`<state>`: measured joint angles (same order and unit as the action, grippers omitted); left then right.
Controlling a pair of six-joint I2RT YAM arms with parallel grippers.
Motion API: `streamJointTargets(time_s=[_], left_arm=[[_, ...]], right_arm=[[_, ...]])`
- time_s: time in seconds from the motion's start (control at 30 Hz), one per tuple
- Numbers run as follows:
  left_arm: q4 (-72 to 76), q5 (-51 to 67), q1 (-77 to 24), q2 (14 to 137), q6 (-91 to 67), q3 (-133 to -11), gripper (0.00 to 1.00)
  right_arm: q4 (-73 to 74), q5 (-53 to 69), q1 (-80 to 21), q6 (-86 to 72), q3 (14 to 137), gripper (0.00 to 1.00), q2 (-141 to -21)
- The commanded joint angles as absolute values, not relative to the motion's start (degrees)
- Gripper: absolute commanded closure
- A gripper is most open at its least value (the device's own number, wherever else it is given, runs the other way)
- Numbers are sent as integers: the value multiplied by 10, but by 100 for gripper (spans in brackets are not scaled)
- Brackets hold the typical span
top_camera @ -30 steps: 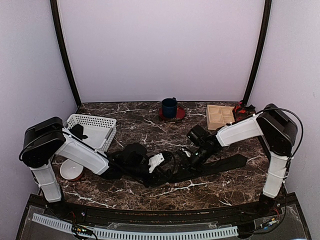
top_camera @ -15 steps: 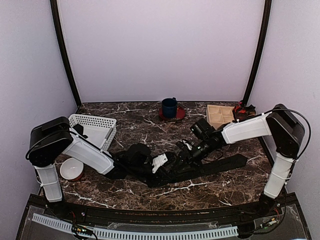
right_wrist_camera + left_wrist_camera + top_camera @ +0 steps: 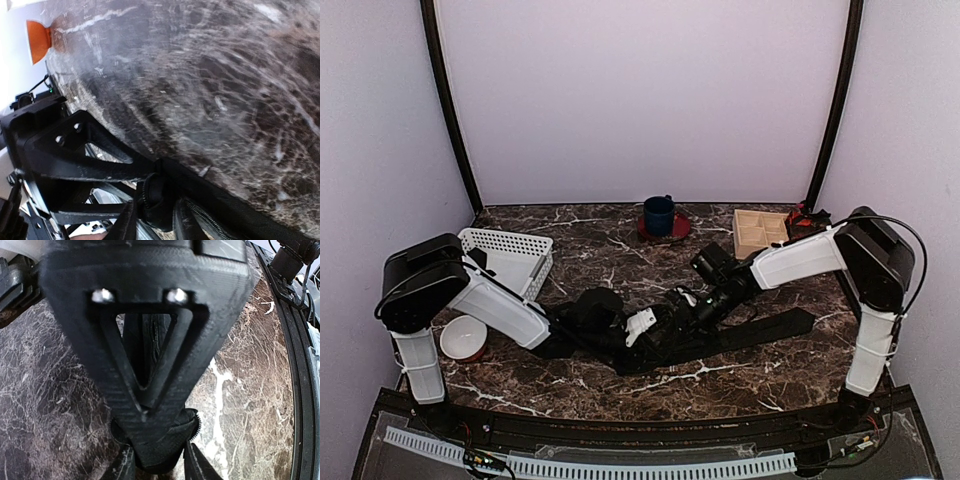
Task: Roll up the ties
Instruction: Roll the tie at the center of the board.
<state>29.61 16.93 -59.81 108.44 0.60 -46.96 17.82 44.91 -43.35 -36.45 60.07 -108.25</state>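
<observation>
A long black tie [image 3: 760, 330] lies across the marble table, its left end wound into a small coil [image 3: 172, 437]. My left gripper [image 3: 652, 328] is shut on that coil; in the left wrist view the fingers [image 3: 200, 467] flank it at the bottom. From the right, my right gripper [image 3: 682, 314] meets the same coil [image 3: 159, 197]. Its fingers [image 3: 184, 222] press both sides of it, and the tie's strip [image 3: 250, 220] trails off to the right. The right gripper's large finger hides most of the left wrist view. Another black tie [image 3: 475, 262] lies in the white basket [image 3: 515, 243].
A white bowl [image 3: 463, 338] stands near the left arm's base. At the back are a blue mug [image 3: 659, 213] on a red saucer [image 3: 667, 231], a wooden compartment tray [image 3: 760, 232] and a red and black object [image 3: 806, 220]. The two arms nearly touch mid-table.
The right gripper loosened around the coil and closed in on it again, its arm shifting slightly. The left arm slid a little to the right, still holding the coil.
</observation>
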Motion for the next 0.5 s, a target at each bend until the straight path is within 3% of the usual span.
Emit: streamJointTargets(time_s=[0.0,0.1,0.33,0.47], left_arm=[[293,174,-602,1090,-3,-485,65],[312,168,-602,1078,-13,-466,65],[450,158,-601,1053,-33,-371,47],[516,158,-602,1080,-28,-361,43]], right_arm=[[197,426,-439,-346,607,81,-1095],[204,413,-439,-333,598,88,-1103],[184,392,-435,-311,572,96,-1110],[163,392,-433,-311,558,98,-1112]])
